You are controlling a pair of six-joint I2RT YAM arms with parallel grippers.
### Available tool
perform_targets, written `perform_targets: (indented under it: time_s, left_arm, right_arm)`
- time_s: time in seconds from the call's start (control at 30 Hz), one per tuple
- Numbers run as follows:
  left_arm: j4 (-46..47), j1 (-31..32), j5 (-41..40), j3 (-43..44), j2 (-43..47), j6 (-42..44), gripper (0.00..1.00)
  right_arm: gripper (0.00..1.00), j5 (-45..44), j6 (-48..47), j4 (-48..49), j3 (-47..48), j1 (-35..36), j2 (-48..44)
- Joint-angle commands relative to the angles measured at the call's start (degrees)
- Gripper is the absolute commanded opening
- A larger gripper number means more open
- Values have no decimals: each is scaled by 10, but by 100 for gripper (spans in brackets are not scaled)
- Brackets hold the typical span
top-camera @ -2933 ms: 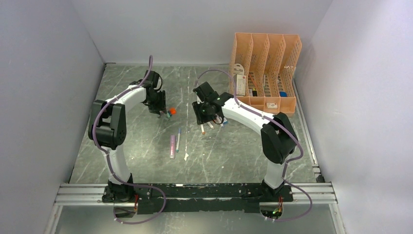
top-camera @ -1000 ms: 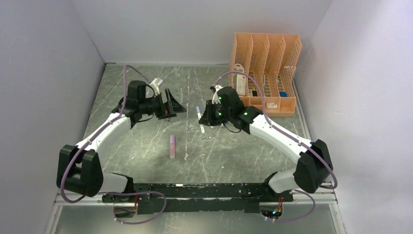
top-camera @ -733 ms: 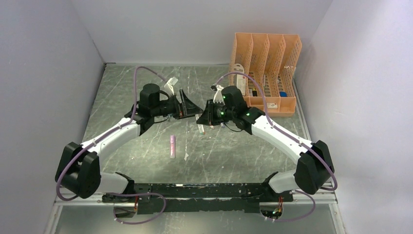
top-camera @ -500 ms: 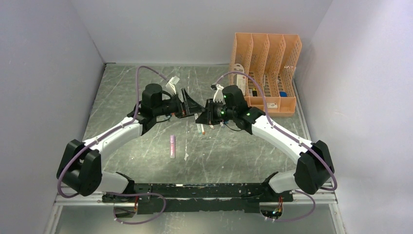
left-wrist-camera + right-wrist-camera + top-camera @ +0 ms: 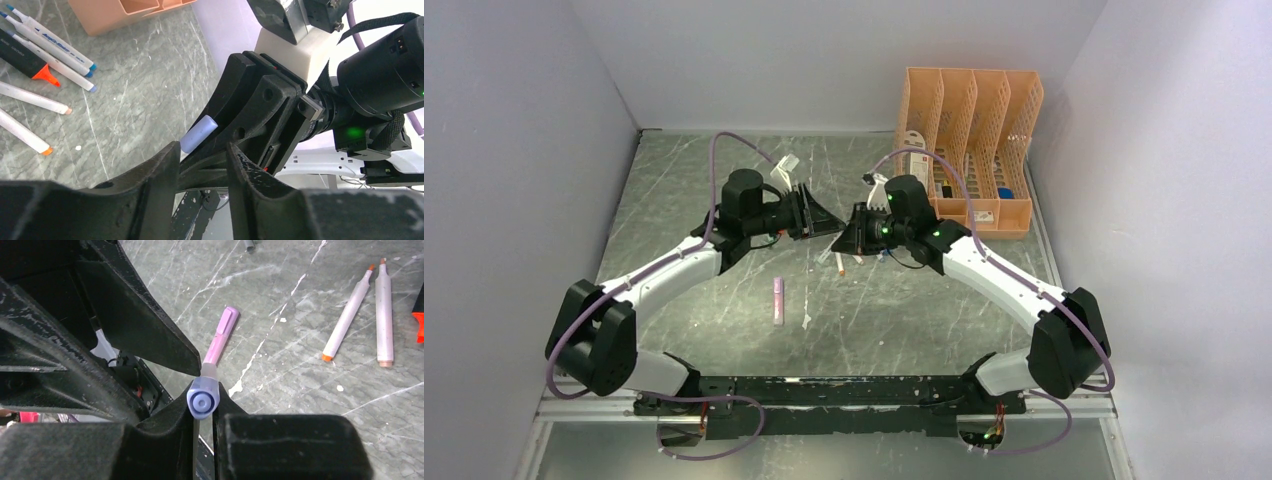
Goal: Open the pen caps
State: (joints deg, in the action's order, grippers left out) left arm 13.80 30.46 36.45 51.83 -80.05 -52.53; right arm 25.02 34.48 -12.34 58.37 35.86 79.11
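Note:
My right gripper [image 5: 852,234] [image 5: 204,391] is held above the table, shut on a white pen with its lavender-blue cap [image 5: 203,399] pointing at the camera. My left gripper [image 5: 830,227] [image 5: 201,148] meets it tip to tip, jaws partly open and straddling the right fingertips; the cap [image 5: 198,134] sticks out just past them. The barrel between my left jaws is hidden. A pink-purple highlighter [image 5: 778,299] [image 5: 222,335] lies on the table. White pens with orange tips [image 5: 347,322], teal-tipped pens [image 5: 50,45] and the black marker with an orange end [image 5: 25,62] lie below.
An orange file organizer [image 5: 969,150] stands at the back right, its corner showing in the left wrist view [image 5: 125,12]. A small white scrap [image 5: 807,321] lies next to the highlighter. The loose pens [image 5: 839,262] lie just under the two grippers.
Both grippers rose from the pens on the table. The right one lifted a pen, and the left arm swung right until its open jaws reached the right gripper's tips.

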Motion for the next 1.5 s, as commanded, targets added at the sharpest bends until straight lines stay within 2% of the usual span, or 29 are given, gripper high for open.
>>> perform_targets:
  time_s: [0.0,0.33,0.53,0.77,0.9,0.97,1.03,1.17,1.33,1.4,1.47]
  left_arm:
    - [-6,2,-15,15,-16,16,46]
    - [-18,9,-14,9,-24,21,46]
    - [-122,8,-71,20,-4,83,51]
    - [-265,-6,-164,57,16,143,76]
    - [-325,-25,-207,75,-7,177,86]
    - [-342,-27,-218,81,-38,195,87]
    - [-345,-28,-217,90,-88,213,85]
    - [-308,-15,-189,97,-156,223,72]
    - [-314,5,-214,127,-221,232,45]
    - [-316,8,-222,130,-238,233,39]
    - [-326,15,-237,139,-252,239,37]
  right_arm:
    - [5,14,-5,8,2,0,-19]
    - [4,17,-4,20,-1,-11,-14]
    - [10,17,-17,-17,-7,-13,12]
    - [25,-31,-29,-70,-21,-6,50]
    - [32,-80,-29,-103,-14,26,87]
    - [33,-109,-25,-103,-21,36,103]
    - [34,-126,-19,-99,-30,38,114]
    - [34,-146,-13,-98,-40,38,119]
    - [34,-160,-7,-99,-58,37,107]
    - [34,-164,-6,-98,-66,36,103]
    - [34,-166,-4,-96,-75,34,99]
